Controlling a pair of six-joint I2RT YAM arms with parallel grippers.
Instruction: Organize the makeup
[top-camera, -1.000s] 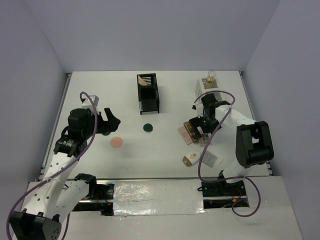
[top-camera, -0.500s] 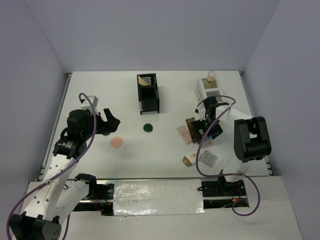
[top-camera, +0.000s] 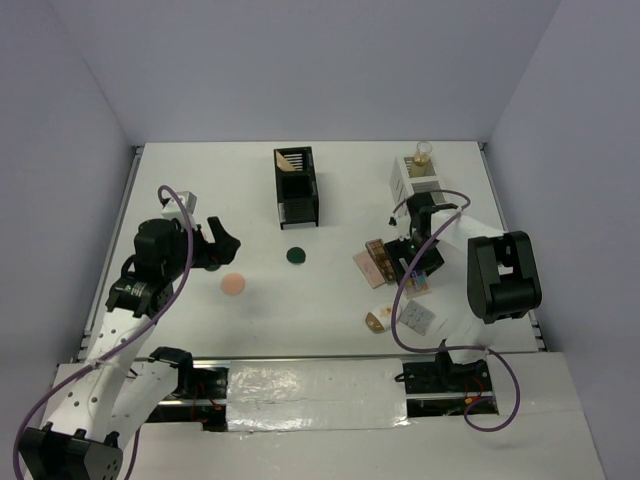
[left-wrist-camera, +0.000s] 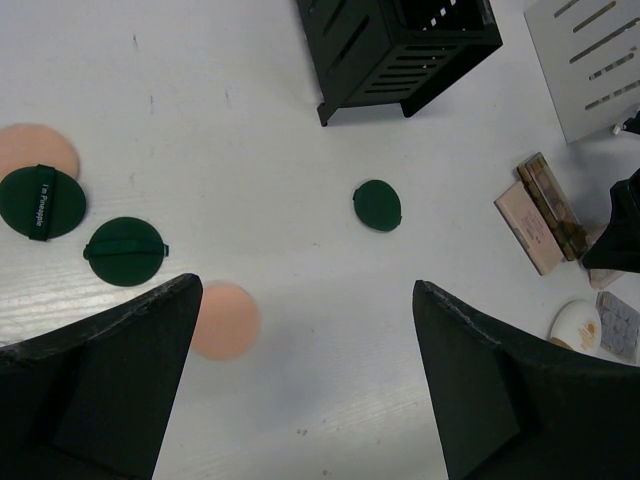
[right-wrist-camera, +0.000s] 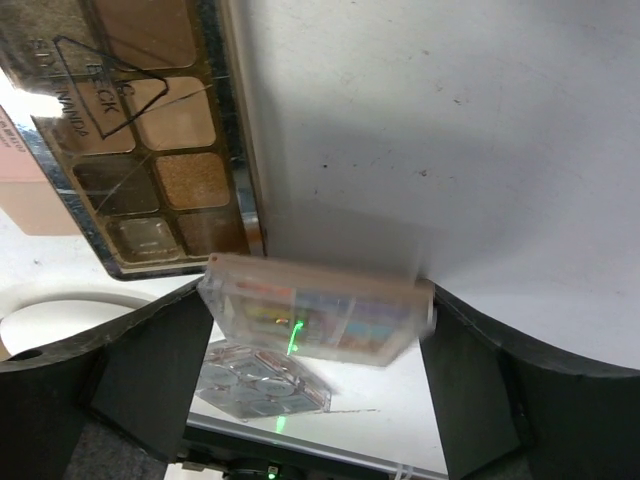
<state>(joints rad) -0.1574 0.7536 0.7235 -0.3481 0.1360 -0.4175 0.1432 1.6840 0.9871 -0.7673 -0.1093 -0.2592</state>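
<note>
- Right claw (right-wrist-camera: 320, 298): was spread wide a second ago and has now pinched in. Its fingers (right-wrist-camera: 150, 380) touch both short ends of the small clear-cased palette (right-wrist-camera: 320, 322). The view is blurred there, and the grip looks fresh.
- This palette sits low over the table (top-camera: 320, 310), near the right arm's base and just beside the bronze eyeshadow palette (right-wrist-camera: 165, 150). I cannot tell whether it is lifted yet.
- Over the last second the right arm sank slightly beside the bronze palette and the pink palette (top-camera: 367, 269) and settled over the small one.
- Judgement: the pick is starting. Next comes the carry to an organizer, and none of the floor items is sorted yet.
- Unmoved on the near table: the grey clear-lidded palette (top-camera: 418, 318) and the white-gold oval compact (top-camera: 378, 320).
- Left claw (left-wrist-camera: 305, 300): wide apart, empty and hovering, same pose as before.
- Unmoved mid-table: the peach puff (top-camera: 233, 284) and the dark green compact (top-camera: 296, 255).
- Far: the black slotted organizer (top-camera: 296, 190) and the white grid organizer (top-camera: 412, 182) are unchanged. The latter holds a gold-capped bottle (top-camera: 424, 152).
</note>
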